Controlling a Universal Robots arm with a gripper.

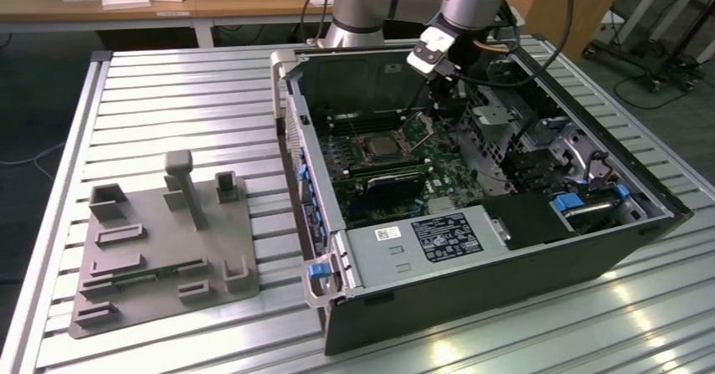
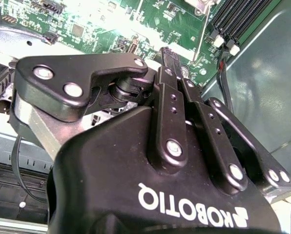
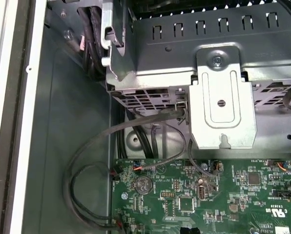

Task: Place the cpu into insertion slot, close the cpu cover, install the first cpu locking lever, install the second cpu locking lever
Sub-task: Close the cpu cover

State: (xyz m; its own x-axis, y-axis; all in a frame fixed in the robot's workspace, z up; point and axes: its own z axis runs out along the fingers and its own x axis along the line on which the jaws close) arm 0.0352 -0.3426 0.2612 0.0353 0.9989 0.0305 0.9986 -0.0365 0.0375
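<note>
Slatted aluminium worktop (image 1: 179,106), open pc case (image 1: 503,248) lying on it, wooden desks behind.

My end effector (image 1: 438,96) is down inside the case, over the green motherboard (image 2: 87,29). In the second wrist view the fingers (image 2: 166,56) look pressed together, and I can't see anything pinched between them. A thin metal rod (image 2: 200,36) runs just past the fingertips, with the black memory slots (image 2: 238,19) beyond it. My guess is that the rod is a locking lever, but I can't confirm it.

In the exterior view the cpu (image 1: 383,147) sits in the insertion slot (image 1: 360,151), near me, towards that view's left and nearer the camera. The cpu cover (image 1: 403,150) looks open, tilted up beside it. It isn't latched yet.

Judgement: I'm on the step of closing the cpu cover.
- Push with the fingertip side and keep contact on the cover only.
- Sweep it over, then down onto the cpu.
- Go slowly and stay off the board parts.
- If the cover isn't flat, forcing the lever risks the socket pins.

A grey fixture (image 1: 167,248) sits well apart on the exterior view's left.
</note>
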